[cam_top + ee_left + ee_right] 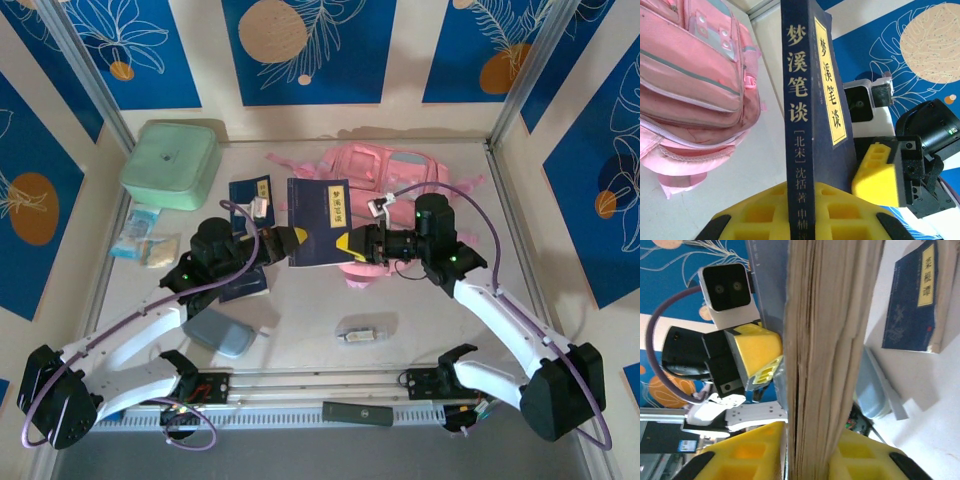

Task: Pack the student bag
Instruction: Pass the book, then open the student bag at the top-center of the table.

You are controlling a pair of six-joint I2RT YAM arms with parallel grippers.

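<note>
A dark blue book with a yellow title label is held upright above the table, with a gripper at both sides. My left gripper is shut on its spine edge, and my right gripper is closing on its page edge. In the left wrist view the spine runs up between my yellow fingers. The right wrist view has the pale page block between my gripper's fingers. The student bag, pink, lies just behind the book; its pockets sit right of the spine.
A mint-green box stands at the back left. A second blue book lies behind the left arm. A grey-blue pouch is at the front left, small packets at the left, and a small item at the front centre.
</note>
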